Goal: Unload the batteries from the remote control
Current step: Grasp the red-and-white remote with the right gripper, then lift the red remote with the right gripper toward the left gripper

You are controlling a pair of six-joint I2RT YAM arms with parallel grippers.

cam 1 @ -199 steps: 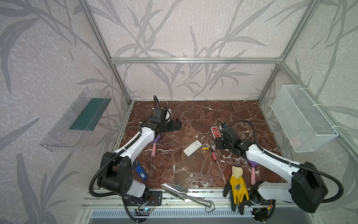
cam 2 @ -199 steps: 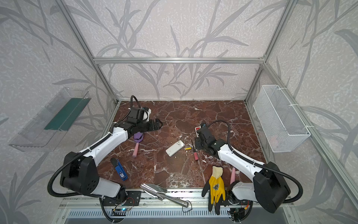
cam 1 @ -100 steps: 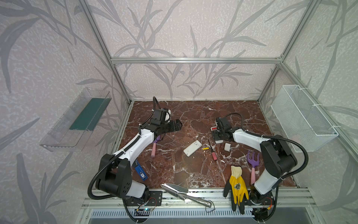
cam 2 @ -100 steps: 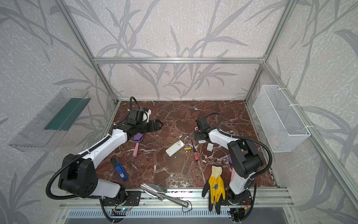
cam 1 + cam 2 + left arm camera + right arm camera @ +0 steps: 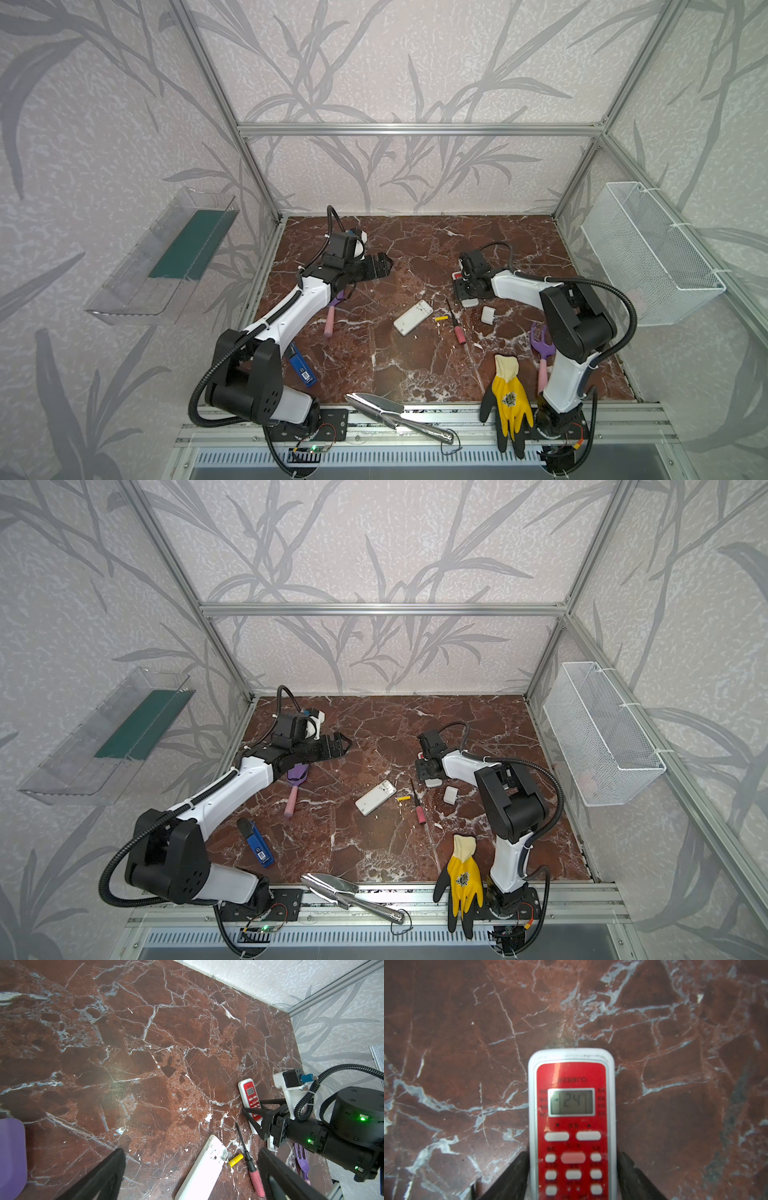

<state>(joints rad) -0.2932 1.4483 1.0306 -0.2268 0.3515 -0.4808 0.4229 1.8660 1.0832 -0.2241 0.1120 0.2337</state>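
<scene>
A red-faced remote control (image 5: pixel 572 1105) lies face up on the marble floor, its screen lit. My right gripper (image 5: pixel 572 1159) is closing on its sides near the button end, and it shows in both top views (image 5: pixel 469 287) (image 5: pixel 428 769). A white remote (image 5: pixel 413 317) (image 5: pixel 202 1167) lies back up with no open bay in view. One yellow battery (image 5: pixel 441 318) (image 5: pixel 235 1160) lies loose beside it. My left gripper (image 5: pixel 384 266) (image 5: pixel 192 1152) hangs open and holds nothing, well left of both remotes. No other batteries show.
A pink-handled screwdriver (image 5: pixel 460 334) and a small white cover (image 5: pixel 488 314) lie by the remotes. A purple brush (image 5: pixel 332 316), a blue device (image 5: pixel 302 370), a trowel (image 5: pixel 382 409), a yellow glove (image 5: pixel 509 399) and a purple rake (image 5: pixel 540 345) lie around. A wire basket (image 5: pixel 648 253) hangs right, a clear shelf (image 5: pixel 166 257) left.
My right arm's elbow has risen and swung back. Its gripper came down to the red remote with the jaws still open at its sides. The left arm has barely moved.
</scene>
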